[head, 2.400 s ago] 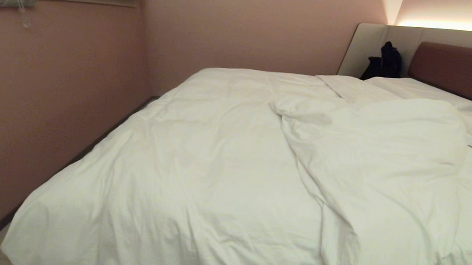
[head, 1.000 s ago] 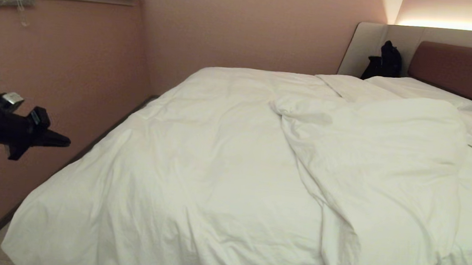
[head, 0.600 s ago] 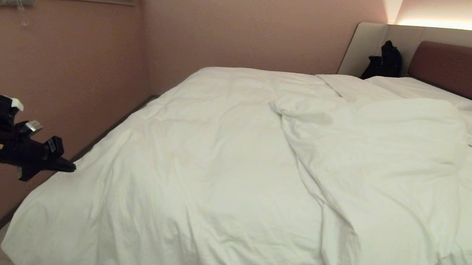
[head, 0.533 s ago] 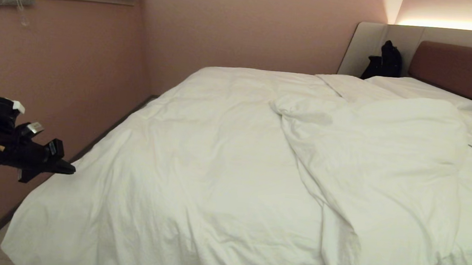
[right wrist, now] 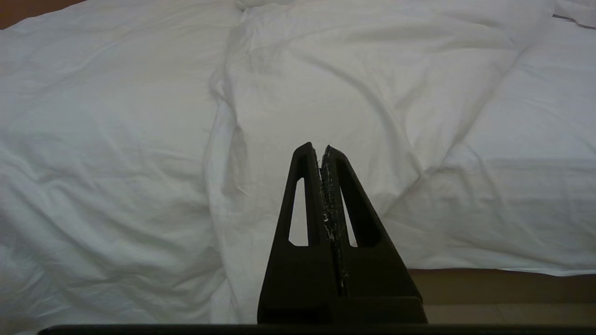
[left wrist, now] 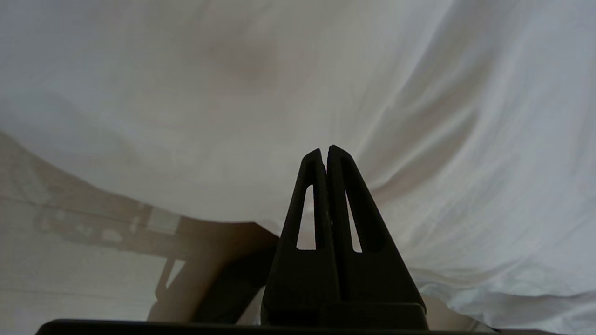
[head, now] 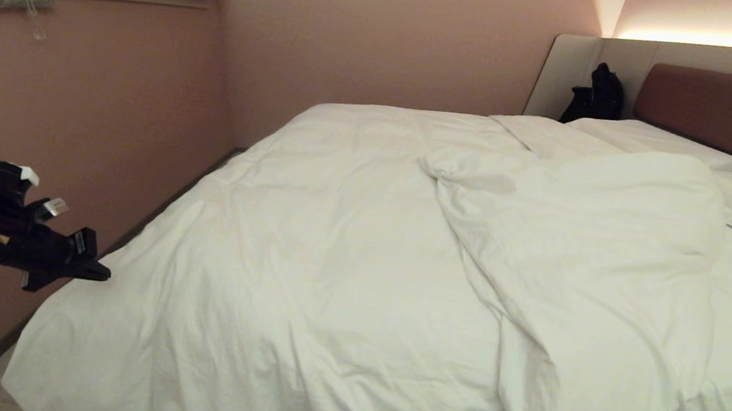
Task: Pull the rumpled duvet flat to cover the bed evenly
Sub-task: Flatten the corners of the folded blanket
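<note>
Head view shows the wide low bed point(head: 712, 107) with white sheet and reddish-brown padded headboard filling most of the frame. Across it lies the thick, puffy white duvet point(head: 309, 253), fairly smooth over the left and centre of the picture but doubled back on itself in a bulky fold at centre right, leaving thin white sheet bare along the right edge. At the left edge, about mid-height, the black left gripper point(head: 95, 270) hangs just off the duvet's near-left border, its jaws pressed together on nothing. In its own wrist view the black right gripper point(right wrist: 321, 151) is likewise closed and empty, pointing at the fold from the bed's near side. This looks like the approach step, with no grasp made. Next, the left jaws must part and pinch the duvet's edge.
</note>
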Robot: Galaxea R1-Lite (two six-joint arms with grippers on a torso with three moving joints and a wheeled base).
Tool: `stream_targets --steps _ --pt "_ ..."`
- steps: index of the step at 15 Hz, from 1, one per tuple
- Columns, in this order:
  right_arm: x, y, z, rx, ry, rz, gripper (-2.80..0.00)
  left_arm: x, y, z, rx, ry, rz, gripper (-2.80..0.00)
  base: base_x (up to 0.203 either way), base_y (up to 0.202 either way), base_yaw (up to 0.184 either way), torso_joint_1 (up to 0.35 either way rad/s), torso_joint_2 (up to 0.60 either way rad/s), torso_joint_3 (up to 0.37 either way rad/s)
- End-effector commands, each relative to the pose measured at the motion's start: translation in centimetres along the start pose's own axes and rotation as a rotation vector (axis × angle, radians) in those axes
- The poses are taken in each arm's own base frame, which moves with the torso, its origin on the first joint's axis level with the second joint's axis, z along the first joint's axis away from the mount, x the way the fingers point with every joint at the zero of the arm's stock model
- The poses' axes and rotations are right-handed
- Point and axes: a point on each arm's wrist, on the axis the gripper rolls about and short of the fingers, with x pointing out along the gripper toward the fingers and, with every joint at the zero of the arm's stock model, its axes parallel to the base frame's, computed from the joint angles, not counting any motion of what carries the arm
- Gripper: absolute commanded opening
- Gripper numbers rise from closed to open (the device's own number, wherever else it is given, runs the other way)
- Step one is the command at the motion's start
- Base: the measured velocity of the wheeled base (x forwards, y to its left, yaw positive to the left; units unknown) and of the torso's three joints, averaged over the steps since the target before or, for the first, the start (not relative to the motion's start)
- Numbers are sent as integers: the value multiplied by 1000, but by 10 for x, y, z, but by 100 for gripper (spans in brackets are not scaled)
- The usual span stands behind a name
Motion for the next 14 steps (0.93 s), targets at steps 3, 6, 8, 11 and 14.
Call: stream_targets --steps 3,6,8,11,14 --pt "0 0 0 0 1 0 -280 12 7 0 21 -9 0 -280 0 0 0 0 0 0" --pt "0 0 0 0 1 0 -280 22 13 -7 113 -27 -5 0 0 0 0 0 0 0" --pt "0 0 0 0 1 -1 -280 27 15 -7 143 -56 -9 0 0 0 0 0 0 0" --pt "0 0 0 0 1 0 -280 33 21 -14 276 -84 -14 0 0 0 0 0 0 0" --pt "0 0 0 0 1 0 -280 37 25 -21 378 -114 -5 0 0 0 0 0 0 0"
